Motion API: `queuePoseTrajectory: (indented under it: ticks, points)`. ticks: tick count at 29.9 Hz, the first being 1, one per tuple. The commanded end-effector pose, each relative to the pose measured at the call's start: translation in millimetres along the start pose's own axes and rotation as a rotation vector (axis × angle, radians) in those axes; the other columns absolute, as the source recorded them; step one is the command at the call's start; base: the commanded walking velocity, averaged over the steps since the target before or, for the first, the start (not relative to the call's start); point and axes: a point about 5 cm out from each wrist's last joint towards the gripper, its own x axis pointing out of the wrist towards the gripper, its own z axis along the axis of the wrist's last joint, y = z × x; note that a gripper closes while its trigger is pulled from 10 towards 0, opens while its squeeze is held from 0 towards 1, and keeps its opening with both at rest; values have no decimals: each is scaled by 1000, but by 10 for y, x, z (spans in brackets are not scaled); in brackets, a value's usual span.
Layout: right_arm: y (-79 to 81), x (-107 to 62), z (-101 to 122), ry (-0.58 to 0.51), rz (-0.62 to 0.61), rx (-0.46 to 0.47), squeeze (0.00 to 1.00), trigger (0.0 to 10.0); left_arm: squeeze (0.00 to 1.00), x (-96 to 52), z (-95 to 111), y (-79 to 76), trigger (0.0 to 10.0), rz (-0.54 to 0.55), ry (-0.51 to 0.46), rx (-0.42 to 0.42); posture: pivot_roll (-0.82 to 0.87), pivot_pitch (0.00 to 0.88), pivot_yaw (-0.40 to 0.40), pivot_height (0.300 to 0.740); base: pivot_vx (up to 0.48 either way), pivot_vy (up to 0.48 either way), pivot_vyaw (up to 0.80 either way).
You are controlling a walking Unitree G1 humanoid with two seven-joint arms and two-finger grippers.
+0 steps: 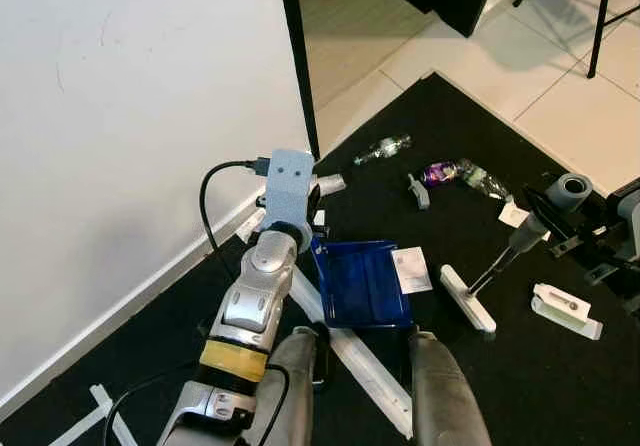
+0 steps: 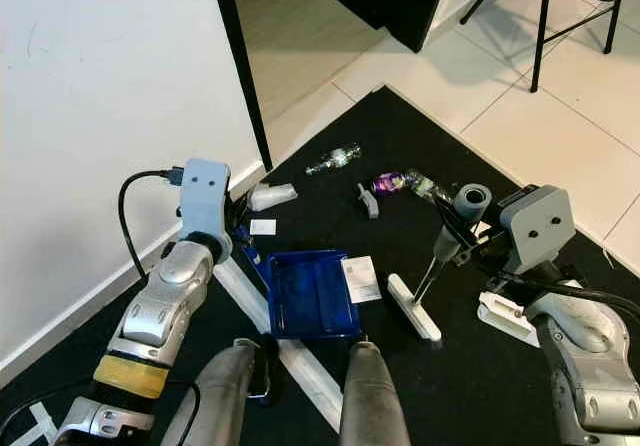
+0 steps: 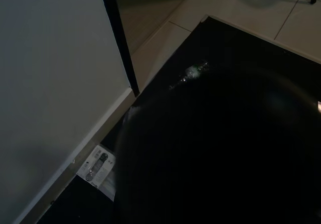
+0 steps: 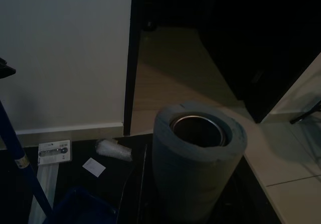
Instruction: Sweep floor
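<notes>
A blue dustpan [image 2: 310, 291] stands on the black mat [image 2: 450, 386] right in front of my legs. Its thin blue handle [image 4: 17, 153] rises to my left gripper [image 2: 242, 228], which is shut on it beside the white wall. My right gripper [image 2: 458, 234] is shut on the broom handle just below its grey foam cap [image 2: 470, 201]. The white broom head [image 2: 413, 308] rests on the mat to the right of the dustpan. A white card [image 2: 360, 278] lies against the pan's right edge. Beyond it lie a clear bottle [image 2: 335, 158], a purple wrapper [image 2: 388, 181] and a grey piece [image 2: 368, 201].
A crumpled plastic cup [image 2: 272, 197] and a paper slip [image 2: 262, 227] lie near the wall. White packaging [image 2: 505, 316] sits by my right arm. White tape strips [image 1: 350, 356] cross the mat. A black door frame [image 1: 298, 61] and chair legs [image 1: 600, 16] stand on the tiles behind.
</notes>
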Motion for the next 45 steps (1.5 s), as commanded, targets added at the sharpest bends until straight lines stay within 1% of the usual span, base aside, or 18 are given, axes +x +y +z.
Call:
queuePoseTrajectory:
  ticks: [1,3,5,7,9,13,14,15,19,24,27,32,34,35,38,40,42,45]
  points:
    - [-99,-53,24,-17,-66,-40,0,10000,0,-64,-190,99,10000,89,60,42,-75,293,66,740,0,0,0]
    - [-179,-50,54,-28,-124,-73,0,10000,0,-118,-195,0,10000,30,19,61,-79,295,66,740,0,0,0]
    - [-208,-49,70,-35,-145,-84,0,10000,0,-151,-208,-45,10000,1,-1,81,-77,295,66,740,0,0,0]
    - [-214,-48,75,-38,-150,-88,0,10000,0,-162,-218,-54,10000,-5,-4,84,-76,295,66,740,0,0,0]
    - [-268,-49,106,-56,-191,-99,0,10000,0,-219,-268,-86,10000,-35,-20,82,-75,296,64,740,0,0,0]
    - [-306,-44,124,-66,-213,-100,0,10000,0,-240,-282,-103,10000,-44,-29,82,-76,296,62,740,0,0,0]
    - [-312,-41,127,-67,-215,-100,0,10000,0,-240,-297,-100,10000,-34,-13,62,-76,296,62,740,0,0,0]
    - [-319,-36,119,-67,-218,-103,0,10000,0,-229,-325,-83,10000,-5,29,4,-76,296,61,740,0,0,0]
    - [-324,-30,104,-66,-223,-104,0,10000,0,-202,-347,-50,10000,27,63,-10,-76,295,60,740,0,0,0]
    - [-308,-6,75,-66,-233,-105,0,10000,0,-167,-315,34,10000,81,59,42,-74,294,64,740,0,0,0]
    - [-286,15,53,-66,-232,-104,0,10000,0,-160,-311,87,10000,111,67,46,-70,294,65,740,0,0,0]
    - [-258,36,24,-65,-224,-105,0,10000,0,-180,-273,98,10000,122,21,126,-68,295,67,740,0,0,0]
    - [-252,44,25,-67,-223,-104,0,10000,0,-214,-254,63,10000,103,-16,183,-68,295,68,740,0,0,0]
    - [-252,44,25,-67,-223,-104,0,10000,0,-214,-254,63,10000,103,-16,183,-68,295,68,740,0,0,0]
    - [-253,49,28,-70,-221,-103,0,10000,0,-283,-193,-68,10000,-11,-94,158,-69,296,68,740,0,0,0]
    - [-254,51,27,-70,-220,-102,0,10000,0,-303,-167,-129,10000,-68,-118,126,-66,296,65,740,0,0,0]
    - [-254,57,24,-71,-219,-101,0,10000,0,-301,-157,-162,10000,-95,-123,112,-66,295,63,740,0,0,0]
    - [-248,73,26,-75,-215,-100,0,10000,0,-273,-201,-156,10000,-73,-65,92,-68,295,64,740,0,0,0]
